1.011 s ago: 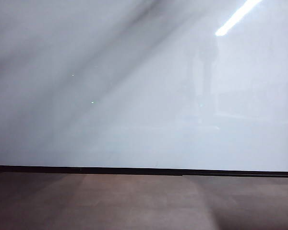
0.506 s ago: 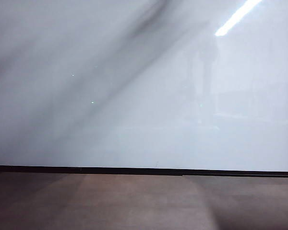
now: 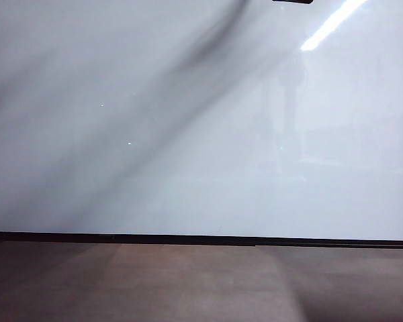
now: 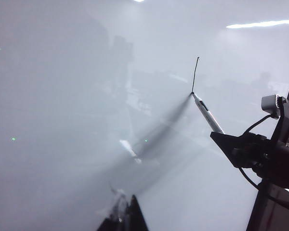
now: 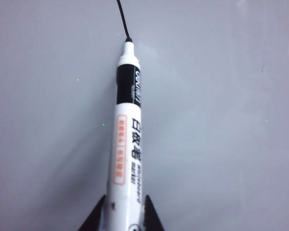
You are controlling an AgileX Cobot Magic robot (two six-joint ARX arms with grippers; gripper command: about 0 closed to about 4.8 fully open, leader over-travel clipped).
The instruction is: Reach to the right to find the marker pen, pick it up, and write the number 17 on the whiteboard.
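Setting: glossy white whiteboard [image 3: 188, 134] with a thin black frame fills most of the exterior view, with a brown surface [image 3: 188, 282] along its lower edge.
Reflections: a bright light streak [image 3: 332, 23] sits near the board's upper right, and a soft dark shadow band runs diagonally across the board from upper middle to lower left.
Right gripper: [image 5: 120, 219] clamped on the marker pen [image 5: 127, 144], one dark finger on each side of the white barrel.
Marker pen: white barrel with a black band and printed lettering; its tip touches the whiteboard.
Ink: a thin black stroke [image 5: 121, 19] runs away from the tip on the board; in the left wrist view the same stroke [image 4: 196, 74] rises as a short, nearly straight line above the pen tip.
Right arm in exterior view: only a small dark part [image 3: 292, 1] shows at the top edge, right of middle.
Right arm in left wrist view: the dark gripper body [image 4: 260, 154] with a cable holds the pen [image 4: 207, 113] slanted toward the board.
Left gripper: [image 4: 125, 216] only dark tips show at the frame edge, away from the pen and near the board; I cannot tell whether its fingers are apart or together.
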